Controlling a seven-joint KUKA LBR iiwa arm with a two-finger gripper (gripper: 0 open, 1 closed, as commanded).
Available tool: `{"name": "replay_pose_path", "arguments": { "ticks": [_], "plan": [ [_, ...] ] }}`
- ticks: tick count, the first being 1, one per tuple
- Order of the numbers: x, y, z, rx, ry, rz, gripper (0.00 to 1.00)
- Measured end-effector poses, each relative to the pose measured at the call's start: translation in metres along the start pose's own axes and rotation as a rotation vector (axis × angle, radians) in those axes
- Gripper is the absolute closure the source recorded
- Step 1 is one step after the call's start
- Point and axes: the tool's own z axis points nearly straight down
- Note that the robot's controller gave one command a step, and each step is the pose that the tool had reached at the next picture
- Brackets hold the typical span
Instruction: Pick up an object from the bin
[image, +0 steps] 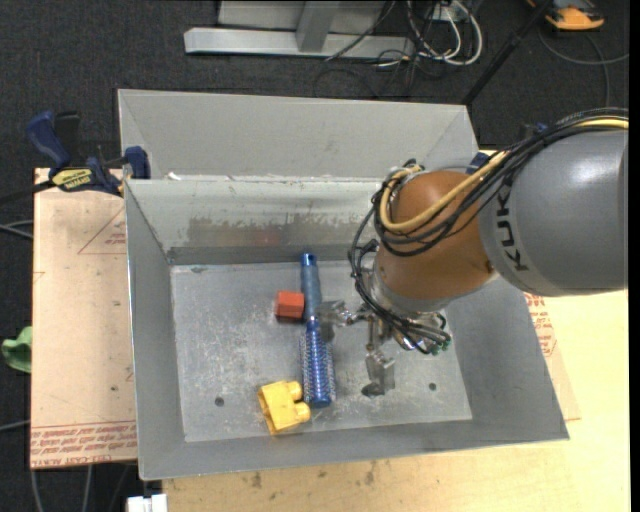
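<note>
**Desk:** What does the overhead view show?

**Photographer:** A grey metal bin (150, 330), seen from above. A grey arm (570, 220) comes in from 3 o'clock. An orange-brown rounded cover (435, 240) on its wrist hangs over the bin's 2 o'clock part.

**Desk:** And the gripper?

**Photographer:** The gripper (377, 380) points down at about 4 o'clock on the bin floor, over bare metal. I cannot tell whether it is open or closed.

**Desk:** What lies nearest to it?

**Photographer:** A long blue plastic brush (317, 360), lying flat through the middle of the floor. Its smooth handle points to 12 o'clock and its ribbed, bristled head to 6 o'clock. The gripper stands near the head, at its 3 o'clock, with one finger reaching the brush's edge.

**Desk:** Anything else in the bin?

**Photographer:** Two smaller pieces, both on the far side of the brush from the gripper. A small orange-red block (290, 306) sits just beside the handle at its 9 o'clock. That puts it at roughly 11 o'clock on the floor. A yellow plastic block (283, 405), stepped in shape, lies at 7 o'clock, just beside the tip of the brush head. I cannot tell whether either piece touches the brush.
</note>
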Motion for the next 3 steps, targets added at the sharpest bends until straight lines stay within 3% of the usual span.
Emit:
{"name": "replay_pose_path", "arguments": {
  "ticks": [1,3],
  "plan": [
    [-0.0330,-0.0256,-0.0143,0.004,-0.008,-0.066,0.00],
    [-0.0320,-0.0248,-0.0137,0.002,-0.006,-0.066,0.00]
  ]
}}
